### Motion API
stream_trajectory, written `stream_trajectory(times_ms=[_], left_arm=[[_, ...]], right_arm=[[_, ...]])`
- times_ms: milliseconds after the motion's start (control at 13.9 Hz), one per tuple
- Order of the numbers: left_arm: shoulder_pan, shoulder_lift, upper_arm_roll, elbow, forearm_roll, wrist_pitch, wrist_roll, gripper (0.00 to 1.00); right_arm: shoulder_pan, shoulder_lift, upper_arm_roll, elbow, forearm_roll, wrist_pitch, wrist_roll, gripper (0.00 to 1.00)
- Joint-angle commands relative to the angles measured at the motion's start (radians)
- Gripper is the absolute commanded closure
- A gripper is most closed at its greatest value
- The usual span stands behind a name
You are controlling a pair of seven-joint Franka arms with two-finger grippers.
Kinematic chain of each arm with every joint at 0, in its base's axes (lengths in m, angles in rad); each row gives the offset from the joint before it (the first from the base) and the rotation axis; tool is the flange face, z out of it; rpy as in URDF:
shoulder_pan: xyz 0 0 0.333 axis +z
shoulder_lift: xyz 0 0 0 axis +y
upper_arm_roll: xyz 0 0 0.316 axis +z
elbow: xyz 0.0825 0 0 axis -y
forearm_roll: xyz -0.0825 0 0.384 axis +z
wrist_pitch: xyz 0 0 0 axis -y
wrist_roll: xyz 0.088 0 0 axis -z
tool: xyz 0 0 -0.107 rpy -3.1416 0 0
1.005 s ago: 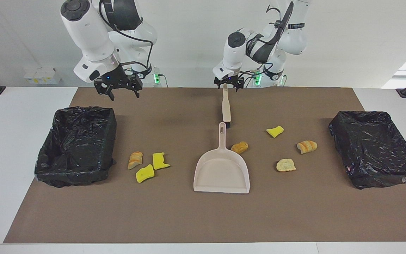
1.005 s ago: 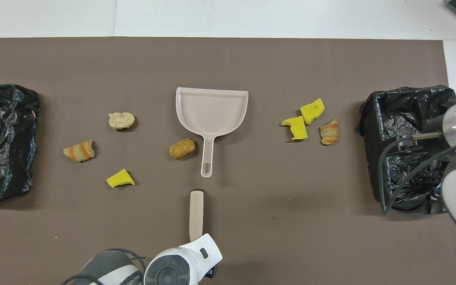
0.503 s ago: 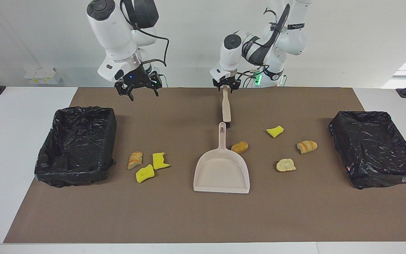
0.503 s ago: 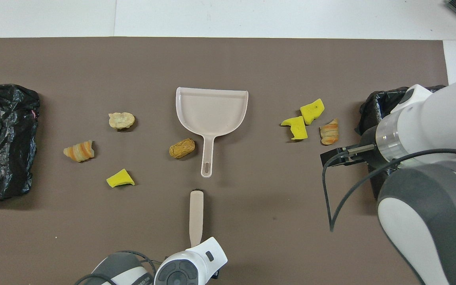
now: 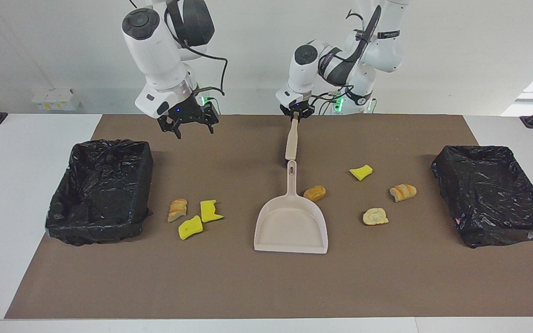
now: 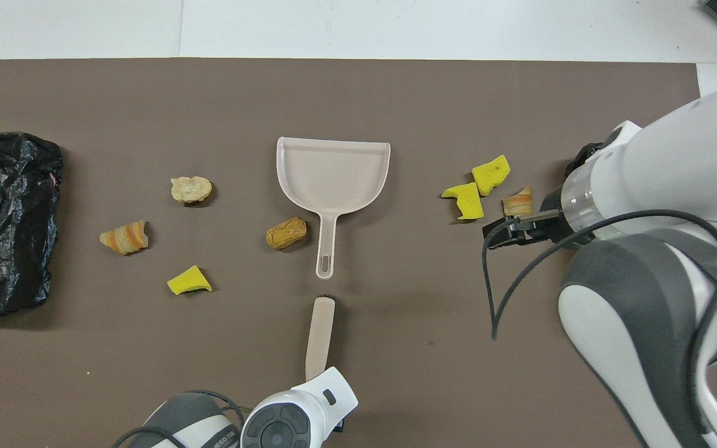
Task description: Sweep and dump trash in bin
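Observation:
My left gripper (image 5: 295, 116) is shut on the robot-side end of the beige brush (image 5: 291, 141) handle. The brush (image 6: 320, 336) slants down to the mat, its tip just short of the beige dustpan (image 5: 291, 226) handle. In the overhead view the left wrist hides that gripper. My right gripper (image 5: 193, 130) hangs open and empty over the mat beside the black-lined bin (image 5: 100, 189). Trash lies on both sides of the dustpan (image 6: 332, 174): two yellow sponge chunks (image 5: 190, 228) and a striped bread piece (image 5: 177, 209) toward the right arm's end. A brown piece (image 5: 314, 193), a yellow chunk (image 5: 361, 172), a striped piece (image 5: 403, 192) and a pale piece (image 5: 375, 216) lie toward the left arm's end.
A second black-lined bin (image 5: 493, 194) stands at the left arm's end of the brown mat (image 5: 266, 286). In the overhead view the right arm (image 6: 645, 261) covers the bin at its own end and part of the striped bread there.
My left gripper has closed on the brush handle, and the brush has swung its tip toward the right arm's end. The right arm has moved from beside its bin toward the table's middle.

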Motion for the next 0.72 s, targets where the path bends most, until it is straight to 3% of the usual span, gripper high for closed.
stream_trajectory(times_ms=[0, 287, 503, 646], left_arm=[[-0.004, -0.026, 0.015, 0.052, 0.014, -0.123, -0.041, 1.0], [0.037, -0.087, 0.015, 0.059, 0.108, -0.251, -0.043, 1.0], [0.155, -0.139, 0.011, 0.069, 0.158, -0.323, -0.044, 1.0], [0.261, -0.135, 0.01, 0.069, 0.244, -0.337, -0.032, 1.0]], right_arm=[[0.085, 0.054, 0.006, -0.001, 0.019, 0.118, 0.162, 0.0], [0.184, 0.129, 0.006, -0.007, 0.008, 0.333, 0.202, 0.0], [0.188, 0.147, 0.006, -0.035, 0.019, 0.39, 0.202, 0.0], [0.226, 0.167, 0.006, -0.055, 0.02, 0.474, 0.238, 0.0]])
